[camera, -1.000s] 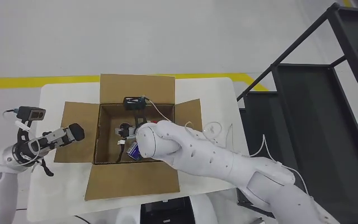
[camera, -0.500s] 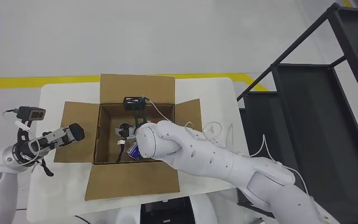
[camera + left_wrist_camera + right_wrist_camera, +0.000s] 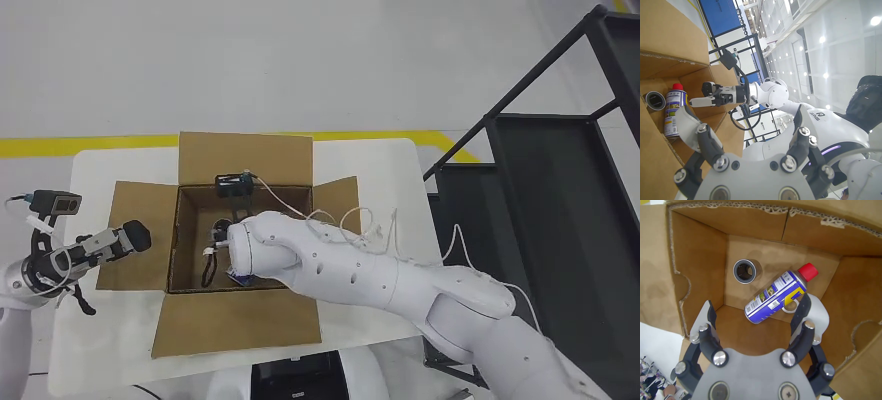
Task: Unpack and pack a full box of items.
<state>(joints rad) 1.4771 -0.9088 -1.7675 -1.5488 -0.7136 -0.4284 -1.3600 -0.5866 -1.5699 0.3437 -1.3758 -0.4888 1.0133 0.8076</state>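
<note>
Inside the open cardboard box (image 3: 696,256), the right gripper (image 3: 757,300) hangs with its fingers spread wide and nothing held between them. Past its fingertips a blue spray can (image 3: 776,296) with a red cap lies on its side on the box floor, across the gap between the two fingers. One finger (image 3: 804,306) sits close beside the can's shoulder, though contact cannot be judged. A small white ring (image 3: 790,308) lies flat, partly under the can, just off the same finger. A dark-lined tube (image 3: 744,271) stands farther beyond the fingertips, apart from the can, with its open end facing the camera. Outside the box, the left gripper (image 3: 742,111) sits over the side flap, its fingers also wide apart and empty. The box opening, the can (image 3: 674,111) and the tube (image 3: 655,100) lie beyond its fingertips. In the top view the box (image 3: 245,160) rests on a white table (image 3: 120,165) with all four flaps folded outward.
</note>
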